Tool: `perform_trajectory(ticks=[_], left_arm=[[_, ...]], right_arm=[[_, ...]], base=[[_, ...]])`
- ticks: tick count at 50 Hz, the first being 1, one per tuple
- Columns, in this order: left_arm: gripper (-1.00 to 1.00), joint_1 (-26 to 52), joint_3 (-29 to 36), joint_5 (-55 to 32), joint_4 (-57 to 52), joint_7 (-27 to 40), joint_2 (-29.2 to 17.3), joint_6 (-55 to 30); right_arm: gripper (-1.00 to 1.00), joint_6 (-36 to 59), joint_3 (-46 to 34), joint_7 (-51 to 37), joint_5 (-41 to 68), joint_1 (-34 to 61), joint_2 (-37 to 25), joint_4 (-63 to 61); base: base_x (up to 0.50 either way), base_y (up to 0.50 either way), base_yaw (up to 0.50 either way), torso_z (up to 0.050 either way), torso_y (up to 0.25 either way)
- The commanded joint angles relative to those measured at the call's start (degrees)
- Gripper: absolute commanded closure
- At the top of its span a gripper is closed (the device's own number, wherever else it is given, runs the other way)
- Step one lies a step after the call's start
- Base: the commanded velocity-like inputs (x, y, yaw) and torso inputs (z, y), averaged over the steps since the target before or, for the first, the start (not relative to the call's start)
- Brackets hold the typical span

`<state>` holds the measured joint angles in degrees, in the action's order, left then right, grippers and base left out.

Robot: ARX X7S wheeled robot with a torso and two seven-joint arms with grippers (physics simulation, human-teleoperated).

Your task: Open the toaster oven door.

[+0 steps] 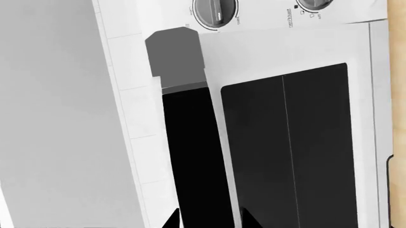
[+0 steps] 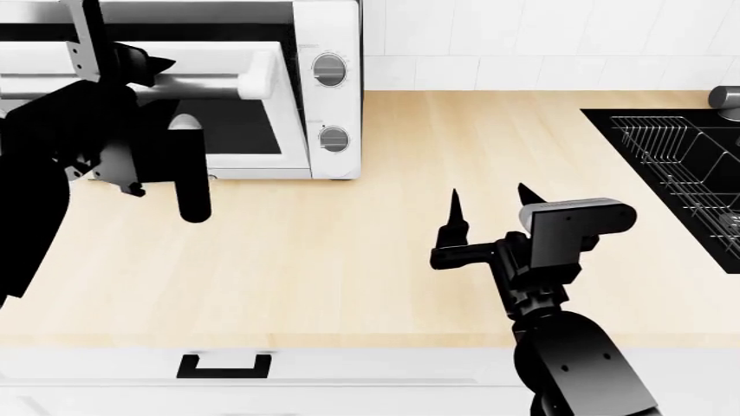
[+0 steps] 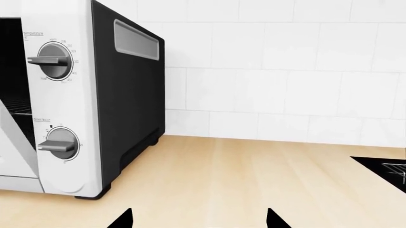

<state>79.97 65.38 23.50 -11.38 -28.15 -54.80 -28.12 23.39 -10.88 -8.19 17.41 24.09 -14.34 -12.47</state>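
Note:
The white toaster oven (image 2: 329,104) stands at the counter's back left, with two round knobs (image 2: 331,69) on its right panel. Its door (image 2: 249,143) hangs partly open, tilted outward, with the dark interior showing above it. My left gripper (image 2: 137,74) is at the long bar handle (image 2: 220,82). In the left wrist view its fingertips (image 1: 170,221) straddle a dark strip (image 1: 193,156) with a grey end piece, beside the door's dark window (image 1: 292,142). My right gripper (image 2: 490,195) hovers open and empty over the counter. The right wrist view shows the oven's side (image 3: 127,109) and the tilted door edge (image 3: 13,137).
The light wooden counter (image 2: 405,286) runs across the view, with a white tiled wall (image 2: 521,43) behind it. A black sink with a wire rack (image 2: 682,165) lies at the right. A white drawer with a black handle (image 2: 223,366) sits below the counter's front edge.

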Motion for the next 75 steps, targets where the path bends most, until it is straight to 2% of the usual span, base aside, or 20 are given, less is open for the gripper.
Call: perform_trajectory(ticks=[1, 22, 45, 59, 75], left_arm=[[1.00, -4.0, 1.4, -7.0, -11.7, -0.2, -3.4, -4.7], [1.00, -11.4, 1.9, -7.9, -26.5, 2.5, -13.3, -10.1], [1.00, -21.1, 4.8, -9.1, -33.3, 10.9, -18.5, -13.4], [1.00, -29.2, 9.1, -9.4, -32.4, 18.5, -18.3, -13.5], [1.00, -33.9, 12.1, -9.6, -26.1, 22.8, -14.1, -10.7]], right_arm=[[-1.00, 0.0, 0.1, -0.3, 0.5, -0.2, -0.3, -0.5], [-1.00, -0.5, 0.0, -0.7, 1.1, -0.6, -0.6, -1.1], [-1.00, -0.3, -0.6, -1.1, 1.5, -0.3, -0.8, -1.4], [-1.00, -1.1, -0.8, -1.3, 1.6, -0.9, -0.9, -0.8], [-1.00, -1.9, -1.0, -1.5, 1.5, -0.9, -1.1, 0.4]], base=[[0.00, 0.00, 0.00, 0.000, 0.000], [0.00, 0.00, 0.00, 0.000, 0.000], [0.00, 0.00, 0.00, 0.000, 0.004], [0.00, 0.00, 0.00, 0.001, 0.005], [0.00, 0.00, 0.00, 0.000, 0.001]])
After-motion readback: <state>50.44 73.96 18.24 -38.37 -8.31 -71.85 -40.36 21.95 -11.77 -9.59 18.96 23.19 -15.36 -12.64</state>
